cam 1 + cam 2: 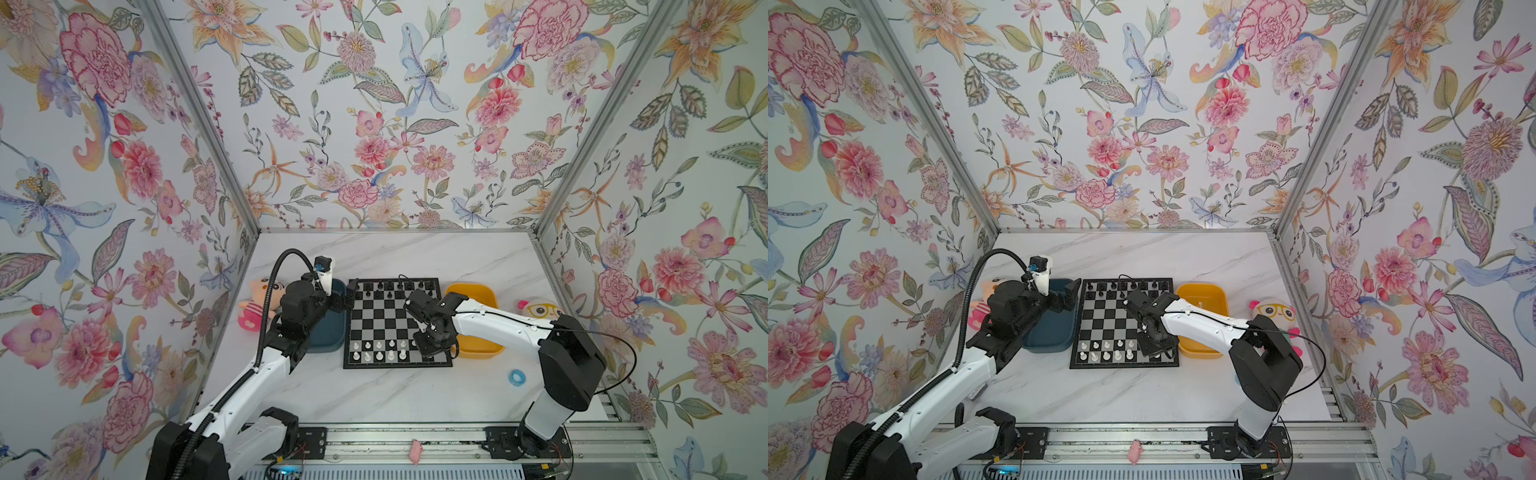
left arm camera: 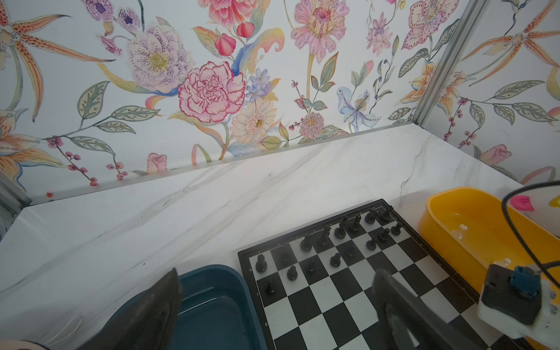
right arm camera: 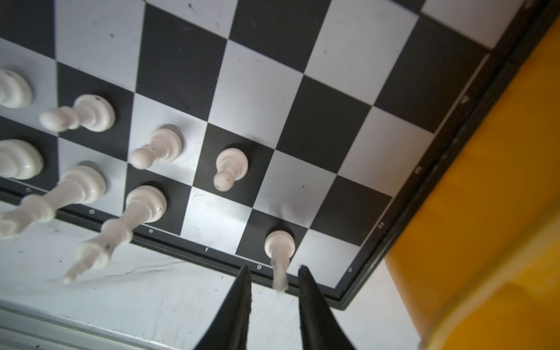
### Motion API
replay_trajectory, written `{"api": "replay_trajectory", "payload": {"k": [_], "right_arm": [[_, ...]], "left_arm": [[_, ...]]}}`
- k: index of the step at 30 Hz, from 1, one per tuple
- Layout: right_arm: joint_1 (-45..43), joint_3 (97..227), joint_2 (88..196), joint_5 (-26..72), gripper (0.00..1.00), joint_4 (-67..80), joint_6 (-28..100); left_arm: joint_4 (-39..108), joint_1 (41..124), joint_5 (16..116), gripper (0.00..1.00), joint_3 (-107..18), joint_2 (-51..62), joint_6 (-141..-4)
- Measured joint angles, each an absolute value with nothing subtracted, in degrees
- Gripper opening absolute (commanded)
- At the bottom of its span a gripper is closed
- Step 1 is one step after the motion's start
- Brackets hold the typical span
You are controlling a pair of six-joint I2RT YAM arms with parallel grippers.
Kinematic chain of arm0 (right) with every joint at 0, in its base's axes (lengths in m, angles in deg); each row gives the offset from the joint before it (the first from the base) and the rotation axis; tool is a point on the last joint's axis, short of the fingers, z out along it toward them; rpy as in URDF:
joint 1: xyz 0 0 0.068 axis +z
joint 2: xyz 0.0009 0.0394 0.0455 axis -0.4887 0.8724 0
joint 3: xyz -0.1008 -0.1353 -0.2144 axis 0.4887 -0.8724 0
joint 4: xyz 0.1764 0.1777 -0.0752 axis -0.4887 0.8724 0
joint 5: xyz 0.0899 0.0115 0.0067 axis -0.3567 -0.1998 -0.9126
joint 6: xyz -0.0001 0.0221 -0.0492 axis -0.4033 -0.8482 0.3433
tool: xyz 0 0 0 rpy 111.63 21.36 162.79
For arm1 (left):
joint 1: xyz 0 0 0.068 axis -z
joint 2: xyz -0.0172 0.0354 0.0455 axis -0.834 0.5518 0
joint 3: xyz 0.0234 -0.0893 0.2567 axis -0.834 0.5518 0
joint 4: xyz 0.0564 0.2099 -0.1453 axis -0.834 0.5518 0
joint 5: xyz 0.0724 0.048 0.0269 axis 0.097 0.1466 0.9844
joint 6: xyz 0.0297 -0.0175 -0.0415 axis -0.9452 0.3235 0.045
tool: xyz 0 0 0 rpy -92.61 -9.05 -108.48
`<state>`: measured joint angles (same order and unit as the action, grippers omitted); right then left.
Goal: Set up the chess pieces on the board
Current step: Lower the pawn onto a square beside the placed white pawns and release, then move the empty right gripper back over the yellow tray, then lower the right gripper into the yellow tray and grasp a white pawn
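the right gripper (image 3: pixel 274 269) is slightly parted and grips nothing: the white piece (image 3: pixel 279 242) rises between its fingers with a gap on each side. the piece stands upright on a dark square in the edge row of the board (image 3: pixel 306 100), its long axis running up between the fingertips and its top blurred. other white pieces (image 3: pixel 157 145) stand beside that gripper, on the side away from the yellow tray (image 3: pixel 485 212). the left gripper (image 2: pixel 277 270) gapes wide, empty.

Both top views: high, distant, looking down on whole board (image 1: pixel 376 316). Left wrist: behind left gripper (image 2: pixel 277 272), board ahead. Right wrist: close behind right gripper (image 3: pixel 274 268), board corner just ahead.
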<state>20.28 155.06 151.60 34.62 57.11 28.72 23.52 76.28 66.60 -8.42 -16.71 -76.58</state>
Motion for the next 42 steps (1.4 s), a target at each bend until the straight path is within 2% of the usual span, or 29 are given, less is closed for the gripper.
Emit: {"api": "replay_trajectory", "payload": {"k": [8, 17, 29, 33, 37, 42], "right_arm": [[18.2, 157.9, 144.5, 37.8, 0.33, 57.3, 29.4], [9.0, 158.1, 138.9, 41.8, 0.37, 56.2, 32.6], [-4.1, 152.3, 137.7, 40.8, 0.38, 52.1, 37.3], [-6.6, 150.2, 137.7, 39.4, 0.35, 51.2, 38.2], [-8.3, 149.0, 138.0, 38.3, 0.28, 50.7, 39.3], [-9.3, 147.9, 139.2, 36.4, 0.25, 50.2, 39.8]], "left_arm": [[23.5, 76.3, 66.6, 0.99, -8.4, -16.8, -76.4], [23.5, 76.3, 66.7, 0.99, -8.4, -16.8, -76.1], [21.9, 76.3, 69.9, 0.99, -8.4, -14.7, -73.9], [20.7, 76.3, 70.4, 0.99, -8.8, -13.1, -73.1], [20.2, 76.3, 71.0, 0.98, -9.4, -11.4, -72.2], [19.5, 76.3, 71.1, 0.98, -9.7, -10.3, -71.8]]}}
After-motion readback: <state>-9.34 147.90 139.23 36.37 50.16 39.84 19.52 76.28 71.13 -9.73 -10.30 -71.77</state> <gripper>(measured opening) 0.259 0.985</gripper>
